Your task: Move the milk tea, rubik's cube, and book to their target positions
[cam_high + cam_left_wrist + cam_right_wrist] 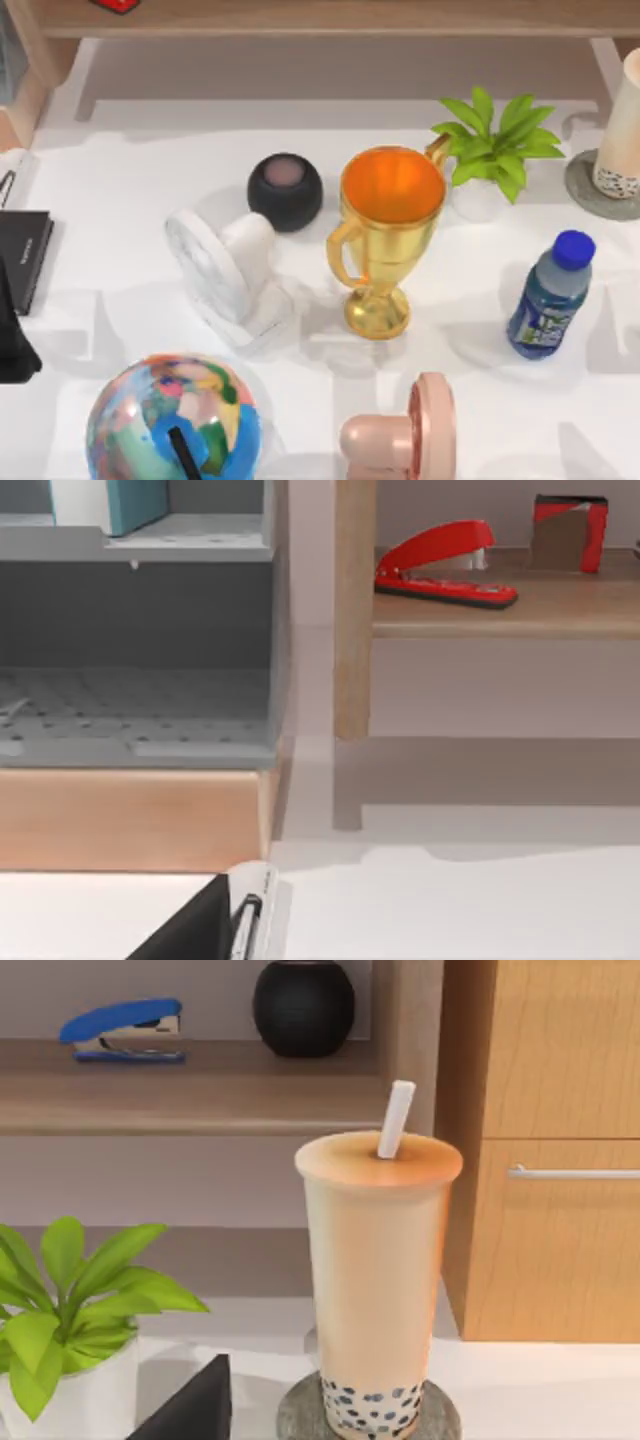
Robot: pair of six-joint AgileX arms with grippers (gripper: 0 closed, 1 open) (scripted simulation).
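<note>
Claw on my left arm [193,932] hangs low over the worktop [120,190] at the far left edge of the top view, just beside the flat black slab [24,258]; how wide it stands I cannot tell. Its wrist view faces a grey shelf compartment holding the book [128,500], light-blue cover upright against a pale block. A wooden post separates that compartment from a shelf with a red stapler [440,566].

My right claw [195,1406] sits low near the milk tea [375,1280]; its opening I cannot tell either. The cup stands upright on a round grey coaster [300,1415], straw up, pearls at its foot. From above, the milk tea [625,120] is cut by the right edge of the frame, upper right. The potted plant [495,145] crowds it just to the left. The blue-capped bottle [550,295] stands below it, apart. A wooden cabinet [560,1150] rises close behind.

Bare worktop lies along the upper left. The gold trophy [390,235], black speaker [285,190] and globe [170,420] fill the middle and lower left.
</note>
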